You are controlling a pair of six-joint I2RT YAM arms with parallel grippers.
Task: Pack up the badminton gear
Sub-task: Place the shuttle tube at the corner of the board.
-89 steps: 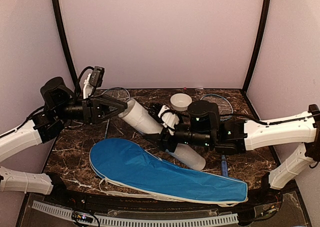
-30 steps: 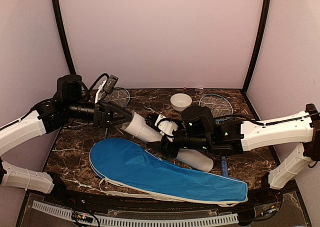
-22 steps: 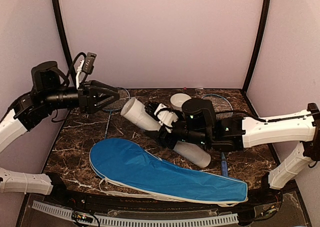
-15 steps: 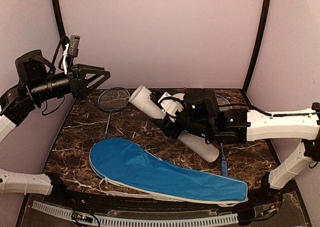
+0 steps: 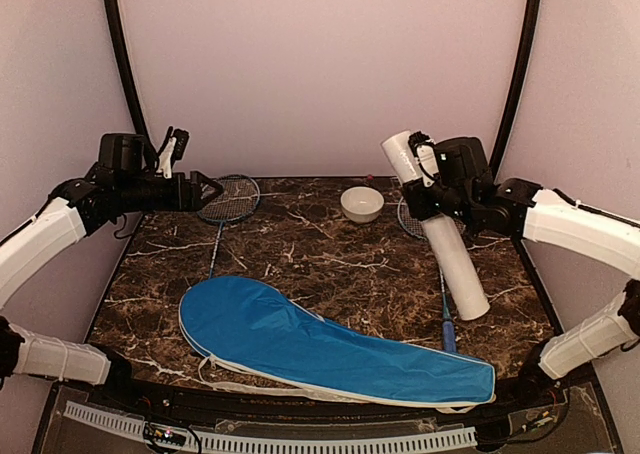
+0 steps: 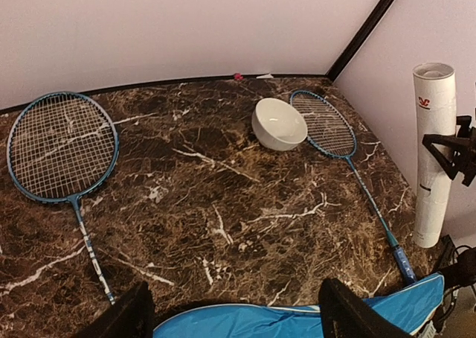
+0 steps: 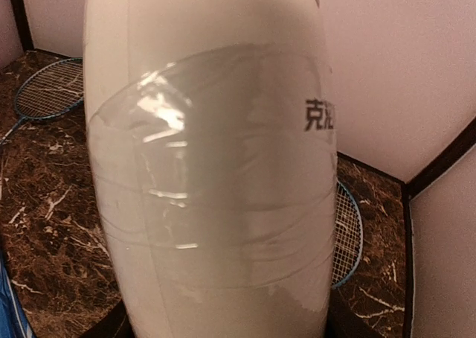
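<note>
Right wrist: white tube [image 7: 208, 167] fills view, hiding most of table [image 7: 44, 204].

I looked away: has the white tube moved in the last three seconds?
Yes. The white tube went from the near left of the bowl to its right, now nearly upright in the right gripper.

cover [image 5: 330, 349] front | bowl [image 5: 361, 204] back, between left racket [image 5: 228, 196], right racket [image 6: 325, 126] | tube [image 5: 456, 266] right

White tube [image 5: 456, 264], white bowl [image 6: 278, 123], blue rackets [image 6: 63, 144], blue cover [image 5: 320, 344], brown marbled table [image 5: 330, 259]
</note>
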